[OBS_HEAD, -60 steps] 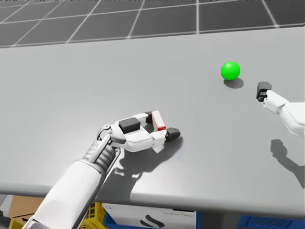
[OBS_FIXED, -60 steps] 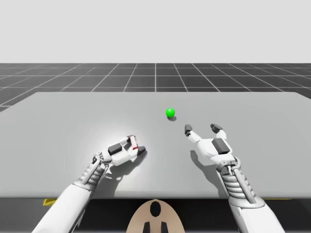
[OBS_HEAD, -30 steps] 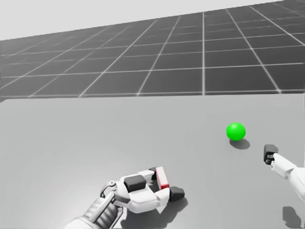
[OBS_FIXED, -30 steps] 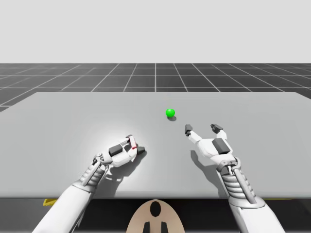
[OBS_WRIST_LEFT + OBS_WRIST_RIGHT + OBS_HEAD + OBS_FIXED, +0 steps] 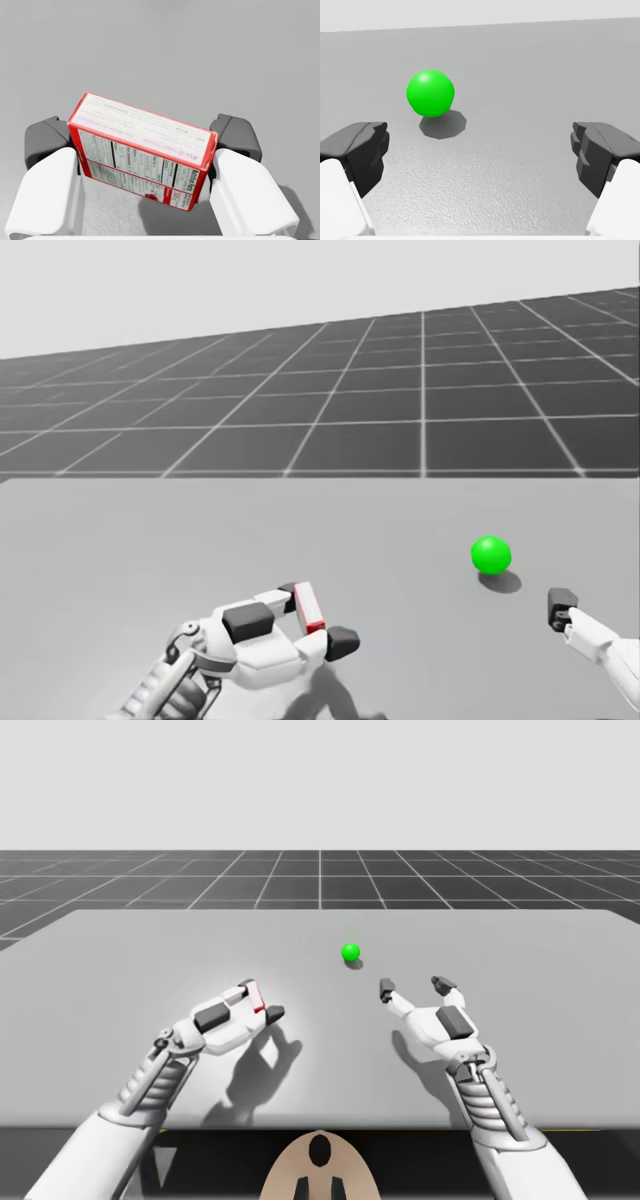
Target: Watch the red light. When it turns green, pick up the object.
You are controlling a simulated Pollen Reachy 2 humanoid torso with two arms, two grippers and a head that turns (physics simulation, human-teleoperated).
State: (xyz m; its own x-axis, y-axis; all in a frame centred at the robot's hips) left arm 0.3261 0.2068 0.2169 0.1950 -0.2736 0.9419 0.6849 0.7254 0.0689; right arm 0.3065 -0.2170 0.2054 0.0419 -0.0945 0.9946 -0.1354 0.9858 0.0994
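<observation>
High view, light: the light on the table glows green, so by the task the pick-up is due.
High view, box: a small red box sits in my left gripper, near the table's middle and well apart from the light. The hand's shadow falls on the table apart from it, so I judge the box lifted clear.
High view, right gripper: my right gripper is low near the light, fingers spread, nothing between them.
Head view, box: its red edge and a white face show between the left gripper's fingers. The light lies farther across the table, off to the right gripper's side.
Left wrist view, grip: both dark pads press the box's short ends from two sides, so the gripper is clamped on it. The box lies skewed between them, with bare table under it.
Left wrist view, handling: I judge it light, thin card, stiff end to end but easily dented on the broad faces. The glossy print may slip, and the skew suggests it could pivot. The short ends are the right hold, with a modest squeeze and gentle moves.
Right wrist view, light: it stands ahead of the parted fingers, nearer one of them, touching neither.
</observation>
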